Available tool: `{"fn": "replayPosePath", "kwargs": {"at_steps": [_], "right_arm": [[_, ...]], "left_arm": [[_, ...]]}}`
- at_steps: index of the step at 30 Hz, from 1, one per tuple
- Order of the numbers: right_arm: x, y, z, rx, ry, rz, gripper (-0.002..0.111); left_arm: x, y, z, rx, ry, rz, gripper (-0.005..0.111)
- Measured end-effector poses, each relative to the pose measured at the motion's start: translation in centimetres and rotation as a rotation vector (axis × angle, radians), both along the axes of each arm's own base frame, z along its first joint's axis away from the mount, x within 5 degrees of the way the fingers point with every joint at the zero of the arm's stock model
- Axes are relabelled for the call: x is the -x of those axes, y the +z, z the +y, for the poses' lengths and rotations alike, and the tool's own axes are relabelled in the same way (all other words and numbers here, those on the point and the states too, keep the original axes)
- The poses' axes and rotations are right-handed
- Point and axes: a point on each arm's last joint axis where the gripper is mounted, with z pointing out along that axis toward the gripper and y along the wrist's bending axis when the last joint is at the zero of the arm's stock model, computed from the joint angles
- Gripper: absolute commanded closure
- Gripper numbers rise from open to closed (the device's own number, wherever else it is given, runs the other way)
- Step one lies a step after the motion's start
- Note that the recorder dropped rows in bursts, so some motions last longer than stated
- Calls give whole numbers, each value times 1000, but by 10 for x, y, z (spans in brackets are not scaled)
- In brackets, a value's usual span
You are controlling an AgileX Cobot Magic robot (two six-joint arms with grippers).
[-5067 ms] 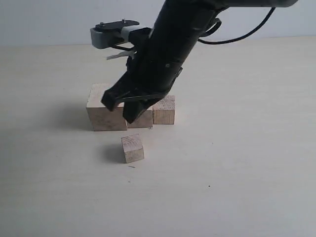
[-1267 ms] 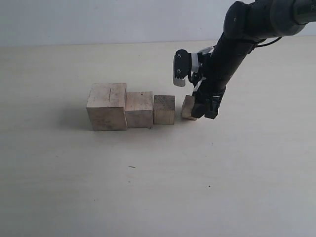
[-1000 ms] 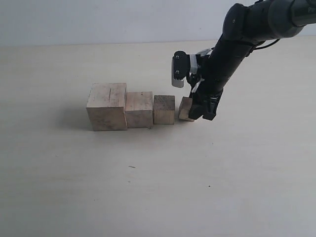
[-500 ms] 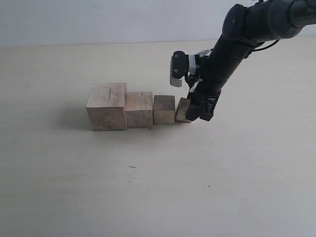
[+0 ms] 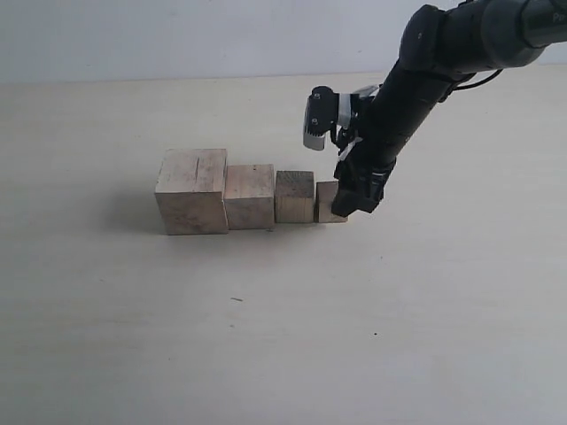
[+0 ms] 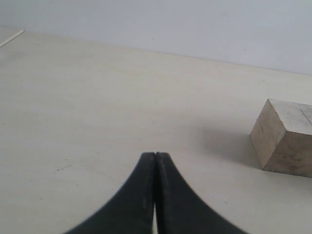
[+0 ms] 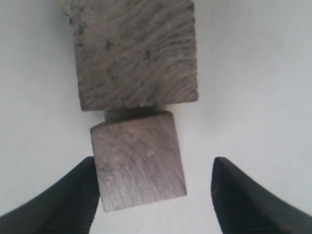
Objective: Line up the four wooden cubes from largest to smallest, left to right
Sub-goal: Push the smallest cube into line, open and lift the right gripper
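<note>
Four wooden cubes stand in a row in the exterior view: the largest (image 5: 190, 190) with a slit on top, the second (image 5: 249, 197), the third (image 5: 294, 197) and the smallest (image 5: 328, 202) at the right end, flat on the table beside the third. My right gripper (image 5: 354, 199) is low at the smallest cube. In the right wrist view it (image 7: 153, 165) is open, straddling the smallest cube (image 7: 139, 161); one finger touches it, the other stands apart. The third cube (image 7: 136, 53) lies just beyond. My left gripper (image 6: 155, 155) is shut and empty, with the largest cube (image 6: 285, 141) off to one side.
The pale tabletop (image 5: 266, 336) stretches in front of the row, and a light wall (image 5: 177, 35) rises behind it. My right arm (image 5: 416, 80) slants down from the upper right.
The right gripper moved the tilted smallest cube left against the third cube, set it flat and opened. Five seconds ago that cube lay in front of the row.
</note>
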Motion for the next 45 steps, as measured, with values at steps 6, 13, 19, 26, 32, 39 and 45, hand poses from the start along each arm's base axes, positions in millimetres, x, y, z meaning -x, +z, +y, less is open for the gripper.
{"fn": "replayPosePath", "kwargs": {"at_steps": [6, 13, 19, 26, 32, 39, 45], "right_arm": [[2, 31, -5, 8, -111, -18, 45], [10, 58, -15, 65, -305, 29, 45], [4, 39, -20, 135, -482, 60, 45], [-4, 1, -19, 180, -562, 86, 45], [-6, -12, -16, 166, -581, 95, 45], [-6, -12, -11, 111, -623, 129, 45], [-5, -11, -9, 88, -641, 147, 45]], "left_arm": [[0, 0, 0, 0, 0, 0, 107], [0, 0, 0, 0, 0, 0, 107], [0, 0, 0, 0, 0, 0, 107], [0, 0, 0, 0, 0, 0, 107], [0, 0, 0, 0, 0, 0, 107], [0, 0, 0, 0, 0, 0, 107], [0, 0, 0, 0, 0, 0, 107]]}}
